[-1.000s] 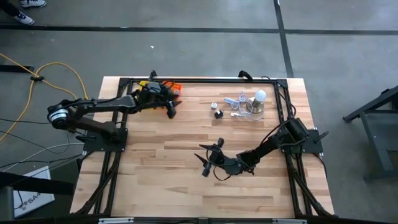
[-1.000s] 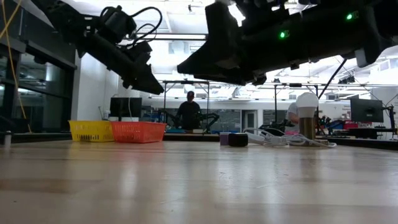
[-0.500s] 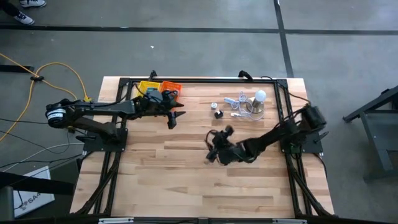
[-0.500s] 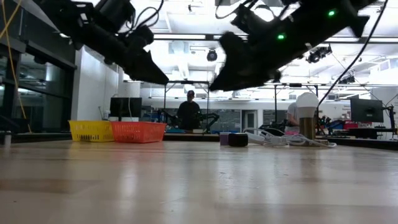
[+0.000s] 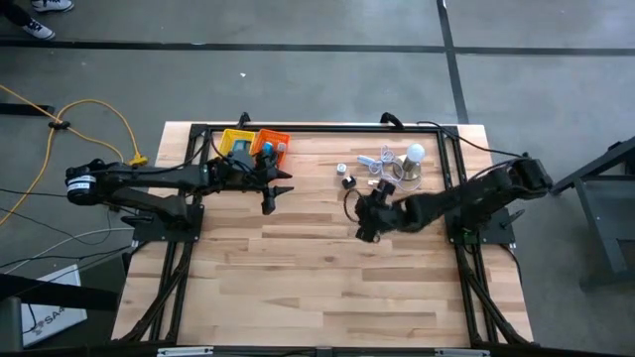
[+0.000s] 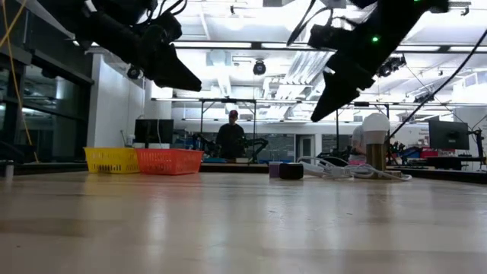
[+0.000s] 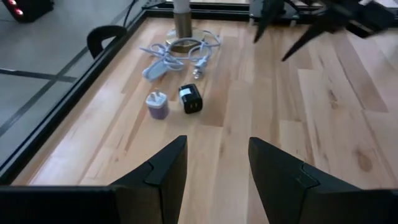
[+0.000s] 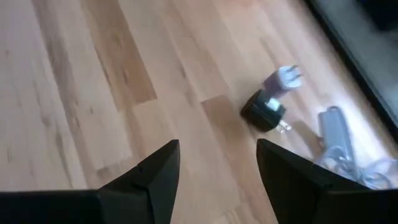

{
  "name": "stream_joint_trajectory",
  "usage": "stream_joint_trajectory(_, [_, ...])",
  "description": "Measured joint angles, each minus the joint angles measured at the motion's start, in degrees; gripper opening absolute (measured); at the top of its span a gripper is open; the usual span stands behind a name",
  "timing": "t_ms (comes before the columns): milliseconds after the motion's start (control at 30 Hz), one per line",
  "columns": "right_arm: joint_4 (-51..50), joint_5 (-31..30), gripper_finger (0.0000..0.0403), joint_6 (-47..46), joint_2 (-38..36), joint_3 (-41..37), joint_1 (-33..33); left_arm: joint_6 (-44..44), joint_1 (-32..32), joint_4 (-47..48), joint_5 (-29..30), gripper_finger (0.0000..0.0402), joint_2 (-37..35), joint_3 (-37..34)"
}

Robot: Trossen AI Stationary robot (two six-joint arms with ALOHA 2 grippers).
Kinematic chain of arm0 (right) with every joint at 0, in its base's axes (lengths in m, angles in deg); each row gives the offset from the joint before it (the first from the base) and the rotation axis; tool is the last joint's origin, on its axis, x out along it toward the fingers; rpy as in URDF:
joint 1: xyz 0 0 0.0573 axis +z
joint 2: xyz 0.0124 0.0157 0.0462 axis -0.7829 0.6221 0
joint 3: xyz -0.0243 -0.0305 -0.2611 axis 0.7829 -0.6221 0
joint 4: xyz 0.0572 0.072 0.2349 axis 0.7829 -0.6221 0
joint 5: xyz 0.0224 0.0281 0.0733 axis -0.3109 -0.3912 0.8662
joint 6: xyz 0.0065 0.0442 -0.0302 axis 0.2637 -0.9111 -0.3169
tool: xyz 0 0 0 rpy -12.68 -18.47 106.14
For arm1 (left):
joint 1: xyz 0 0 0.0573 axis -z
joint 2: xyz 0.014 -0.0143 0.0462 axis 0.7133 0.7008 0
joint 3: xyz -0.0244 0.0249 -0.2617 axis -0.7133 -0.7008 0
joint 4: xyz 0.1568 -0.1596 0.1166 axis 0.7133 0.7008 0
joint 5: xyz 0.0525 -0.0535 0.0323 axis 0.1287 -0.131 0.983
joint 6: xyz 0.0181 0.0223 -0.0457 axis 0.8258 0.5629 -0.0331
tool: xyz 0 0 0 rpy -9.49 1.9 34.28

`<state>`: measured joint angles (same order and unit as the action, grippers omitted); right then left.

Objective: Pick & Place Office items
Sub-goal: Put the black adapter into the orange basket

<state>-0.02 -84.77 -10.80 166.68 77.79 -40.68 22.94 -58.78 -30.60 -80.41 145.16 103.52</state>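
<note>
A small black block [image 5: 349, 182] and a lilac-and-white plug-like piece [image 5: 341, 169] lie on the wooden table [image 5: 298, 288], far of its centre. My right gripper [image 5: 363, 226] hangs open above the table just near of them, slanting down; its wrist view shows the black block [image 8: 264, 112] and the lilac piece [image 8: 283, 79] ahead of the fingers. My left gripper [image 5: 274, 190] is open in the air just near of the orange basket [image 5: 274, 142], with nothing between its fingers [image 7: 166, 163]. A small blue piece [image 5: 268, 152] lies in the orange basket.
A yellow basket [image 5: 238, 141] stands beside the orange one at the far edge. A white cable [image 5: 381, 162] and a light bulb on a stand [image 5: 412, 159] sit at the far right. A black frame [image 5: 317, 128] rims the table. A person [image 6: 230, 141] stands in the room beyond.
My right gripper has swung from the table's middle toward the far right, tipping downward, and now hangs by the black block. My left gripper has drawn back from over the baskets toward the near edge, uncovering them.
</note>
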Motion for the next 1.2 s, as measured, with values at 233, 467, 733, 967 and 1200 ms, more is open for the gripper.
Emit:
stream_joint_trajectory(233, [-0.6,16.5,0.0199,17.3,-3.6,0.0,-12.7,-2.9,1.4,0.7,0.0,0.0166,0.0,0.0])
stream_joint_trajectory(467, [0.5,32.8,0.0199,34.3,-3.7,0.0,-24.4,-3.1,4.7,1.3,-0.1,0.0166,0.0,0.0])
stream_joint_trajectory(733, [-0.3,25.2,0.0199,37.8,-3.7,0.0,-28.4,-3.1,8.3,1.5,-0.1,0.0166,0.0,0.0])
stream_joint_trajectory(967, [4.5,32.0,0.0199,39.0,-3.7,0.0,-30.7,-3.1,10.2,1.5,0.0,0.0166,0.0,0.0])
stream_joint_trajectory(1200, [3.4,39.0,0.0199,42.6,-1.2,0.0,-37.0,-3.1,10.6,1.5,0.0,0.0166,0.0,0.0])
